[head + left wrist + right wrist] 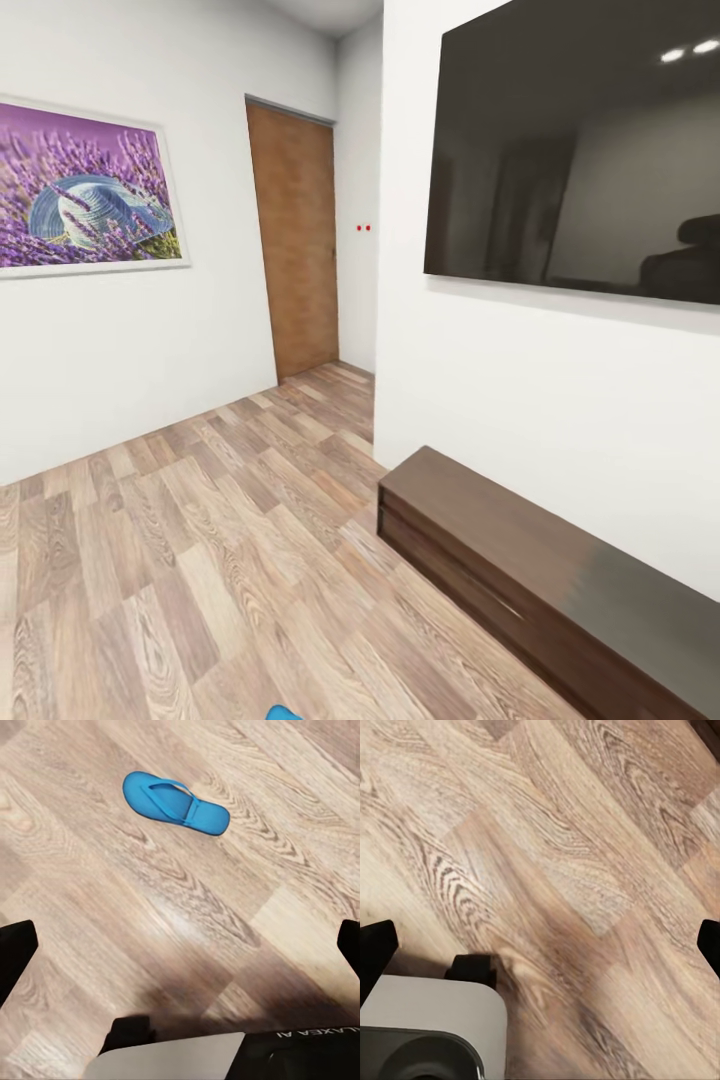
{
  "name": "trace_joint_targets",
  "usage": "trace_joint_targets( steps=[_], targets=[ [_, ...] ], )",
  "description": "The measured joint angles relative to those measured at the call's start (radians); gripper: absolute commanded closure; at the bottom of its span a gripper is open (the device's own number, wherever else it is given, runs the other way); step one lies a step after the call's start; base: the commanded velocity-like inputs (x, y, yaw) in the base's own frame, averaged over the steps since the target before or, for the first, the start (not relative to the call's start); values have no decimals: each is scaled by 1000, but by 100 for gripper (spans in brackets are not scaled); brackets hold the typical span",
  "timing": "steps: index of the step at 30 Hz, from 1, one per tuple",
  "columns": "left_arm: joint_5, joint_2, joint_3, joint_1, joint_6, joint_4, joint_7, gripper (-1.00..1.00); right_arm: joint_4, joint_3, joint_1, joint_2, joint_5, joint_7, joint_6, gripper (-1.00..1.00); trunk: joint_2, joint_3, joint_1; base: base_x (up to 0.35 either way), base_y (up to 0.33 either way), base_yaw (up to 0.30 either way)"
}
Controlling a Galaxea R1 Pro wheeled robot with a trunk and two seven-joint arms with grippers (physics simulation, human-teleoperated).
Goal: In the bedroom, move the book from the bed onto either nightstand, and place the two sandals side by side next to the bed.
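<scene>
Okay, starting at the left gripper (180,956): fingers (15,956) flung wide apart at opposite edges of the left wrist view, holding nothing, hanging above bare wood-plank floor (90,892). Same deal with the right gripper (540,952): spread wide, empty, aimed down at planks, with a pale chunk of robot base (427,1020) poking in. Further out from the left gripper, well apart from it: one blue sandal (176,802), flat on the floor, strap side up, all by itself. Probably that same sandal peeking in as a blue sliver at the very bottom edge of the head view, though hard to say for sure. Beyond that, just room stuff up ahead: big dark TV (580,150) on the white wall, long dark bench (520,560) below it (no lamp, so not reading it as the nightstand), wooden door (300,240) down the end, lavender picture (85,190) on the left wall. Looks like the sandal step, at the lining-up stage, nothing grabbed yet. Next move, best guess: swing down toward that sandal, bring the left gripper over it, straddle the strap or a thin edge, then pinch. Flat and low, so easy to scrape the floor or just nudge it away. After that, hunting down the bed for the drop-off.
</scene>
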Motion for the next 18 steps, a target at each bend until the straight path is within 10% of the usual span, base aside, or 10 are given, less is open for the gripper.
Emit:
trace_joint_targets(
  steps=[18],
  targets=[
    [0,1,0,0,2,0,0,-100,0,-2,0,0,-1,-5,1,-100,0,0,0,36,327,0]
  ],
)
